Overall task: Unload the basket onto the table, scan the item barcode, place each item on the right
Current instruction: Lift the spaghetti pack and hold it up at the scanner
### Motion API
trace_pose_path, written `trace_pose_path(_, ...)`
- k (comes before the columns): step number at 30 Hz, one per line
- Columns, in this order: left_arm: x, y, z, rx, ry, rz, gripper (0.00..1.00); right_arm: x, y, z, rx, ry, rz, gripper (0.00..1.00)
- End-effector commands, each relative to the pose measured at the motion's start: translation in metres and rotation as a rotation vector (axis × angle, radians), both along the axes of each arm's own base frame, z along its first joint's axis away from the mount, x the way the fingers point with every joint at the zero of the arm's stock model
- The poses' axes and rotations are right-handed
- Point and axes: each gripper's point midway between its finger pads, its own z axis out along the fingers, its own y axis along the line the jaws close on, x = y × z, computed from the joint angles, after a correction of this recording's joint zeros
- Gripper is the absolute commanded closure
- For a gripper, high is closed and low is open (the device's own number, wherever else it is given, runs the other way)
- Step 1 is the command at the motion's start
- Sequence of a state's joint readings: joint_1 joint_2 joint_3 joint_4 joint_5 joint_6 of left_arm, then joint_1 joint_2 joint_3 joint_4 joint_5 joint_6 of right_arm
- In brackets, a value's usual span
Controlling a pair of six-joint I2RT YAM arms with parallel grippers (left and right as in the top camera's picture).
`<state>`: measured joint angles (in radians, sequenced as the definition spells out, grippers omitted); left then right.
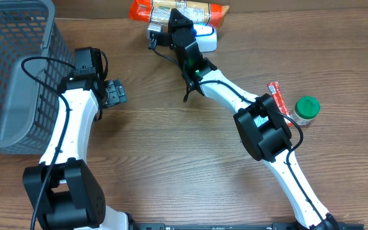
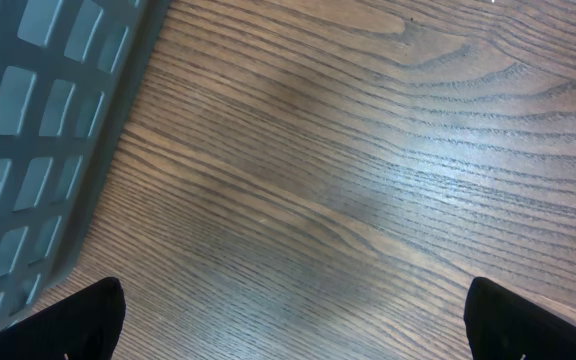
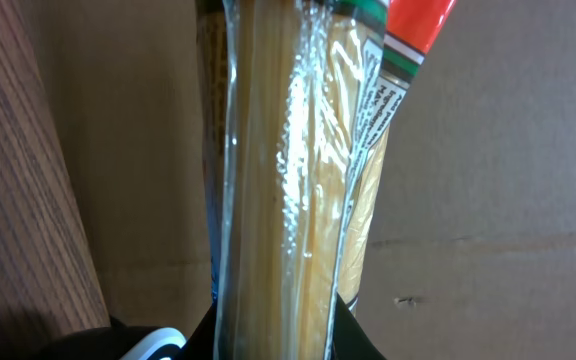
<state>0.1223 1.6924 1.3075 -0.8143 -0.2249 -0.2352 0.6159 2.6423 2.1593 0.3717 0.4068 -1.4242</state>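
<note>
The item is a long clear packet of spaghetti [image 1: 200, 9] with orange ends, at the table's far edge. My right gripper [image 1: 174, 20] is shut on it. In the right wrist view the packet [image 3: 288, 170] stands between the fingers of the right gripper [image 3: 278, 335], with a printed label [image 3: 373, 100] along one side; I can make out no barcode. A white scanner [image 1: 206, 38] lies just beside the packet, and its white edge [image 3: 153, 345] shows low in the wrist view. My left gripper [image 1: 115, 92] is open over bare wood, its fingertips [image 2: 88, 320] far apart.
A grey mesh basket [image 1: 18, 76] fills the left side, close to the left arm; its wall [image 2: 28, 150] shows in the left wrist view. A green-lidded jar [image 1: 306, 110] and a red packet [image 1: 278, 97] lie on the right.
</note>
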Motion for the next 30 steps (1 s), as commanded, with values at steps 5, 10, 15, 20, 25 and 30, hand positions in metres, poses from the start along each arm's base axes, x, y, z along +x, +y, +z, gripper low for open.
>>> trace_pose_path(5,0.004,0.003,0.008,0.017,-0.02,-0.005,0.0,0.001,-0.009,0.043,0.128,-0.046,-0.049,0.96)
trace_pose_path(10,0.004,0.003,0.008,0.016,-0.02,-0.005,0.0,0.001,-0.011,0.035,0.153,-0.024,-0.061,0.97)
trace_pose_path(15,0.004,0.003,0.008,0.017,-0.02,-0.005,0.0,0.001,-0.011,0.033,0.151,-0.022,-0.061,0.97)
trace_pose_path(20,0.004,0.003,0.008,0.017,-0.02,-0.005,0.0,0.001,-0.01,0.033,0.152,-0.022,-0.059,0.97)
trace_pose_path(25,0.004,0.003,0.008,0.017,-0.02,-0.005,0.0,0.002,-0.013,0.044,0.18,-0.06,-0.071,0.97)
trace_pose_path(30,0.004,0.003,0.008,0.017,-0.02,-0.005,0.0,-0.004,-0.03,0.095,0.382,-0.119,-0.137,0.97)
